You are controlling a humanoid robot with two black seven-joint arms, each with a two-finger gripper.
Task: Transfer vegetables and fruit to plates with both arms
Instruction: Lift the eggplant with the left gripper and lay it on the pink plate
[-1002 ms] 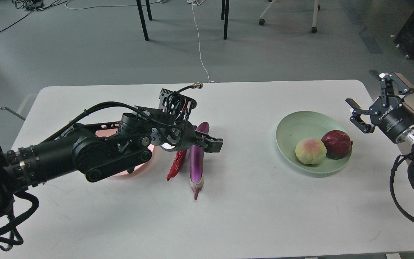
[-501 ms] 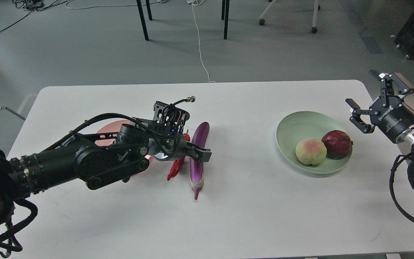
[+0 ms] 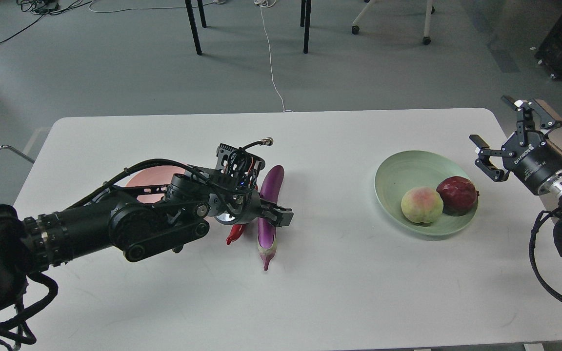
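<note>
Glossy purple and long, the eggplant (image 3: 269, 214) lies lengthwise on the matte white table (image 3: 339, 292), its pale stem end tapering to a point toward the near edge. Just beside it on the left sits the chili pepper (image 3: 234, 234) — red, shorter, only its lower tip showing under the arm. The left gripper (image 3: 275, 214) is low across the eggplant's middle; one black finger (image 3: 283, 218) crosses its top, and whether the jaws are clamped on it I cannot tell. Behind the left arm's wrist a curved sliver of the pink plate (image 3: 151, 181) shows, smooth and shallow.

Well apart to the right, the pale green plate (image 3: 398, 173) holds both fruit, touching each other: a round, soft-looking yellow-green peach (image 3: 421, 204) with a pink blush, and a dark red pomegranate (image 3: 456, 195) with flattened sides. The right gripper (image 3: 500, 134) hovers just past that plate's right rim — its two angular black fingers spread wide, nothing between them
</note>
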